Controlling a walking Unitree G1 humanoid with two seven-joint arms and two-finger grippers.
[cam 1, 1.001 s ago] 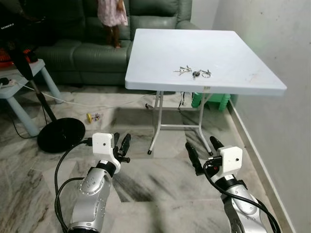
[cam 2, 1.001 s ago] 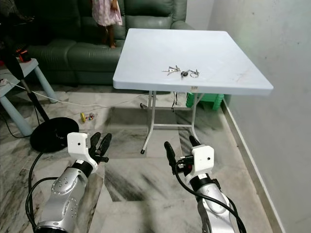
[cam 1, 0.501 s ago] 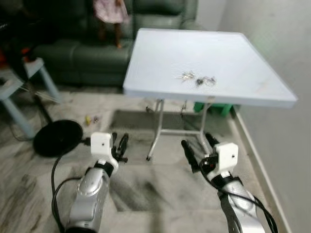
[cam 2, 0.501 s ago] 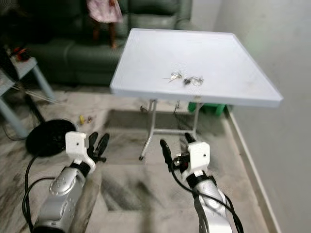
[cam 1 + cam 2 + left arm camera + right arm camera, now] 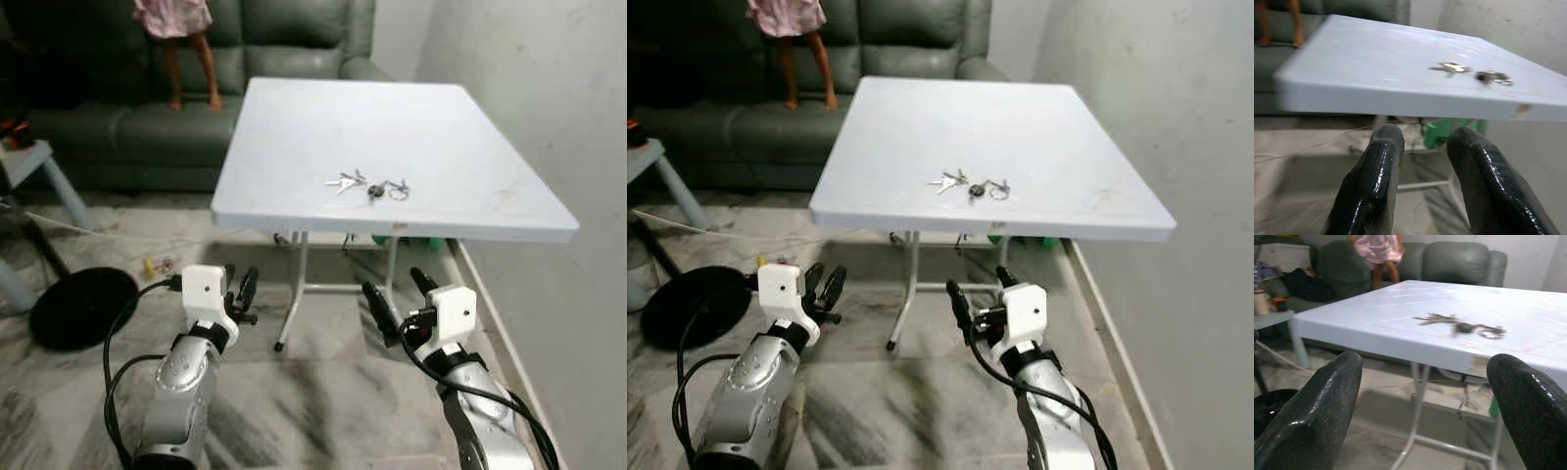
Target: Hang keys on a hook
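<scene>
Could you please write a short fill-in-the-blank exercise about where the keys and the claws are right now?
1. The keys lie on the white ____.
2. Both claws, left and right, are held ____ the level of the table top.
3. The right claw's fingers are spread ____.
4. Behind the table stands a green ____.

Missing words: table; above; open; sofa

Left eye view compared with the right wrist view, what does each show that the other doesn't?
Left eye view: the left gripper, open, held just above table height. Right wrist view: what looks like a bottle on the side table. Shared: the keys on the white table, the green sofa, and the open right gripper.
</scene>
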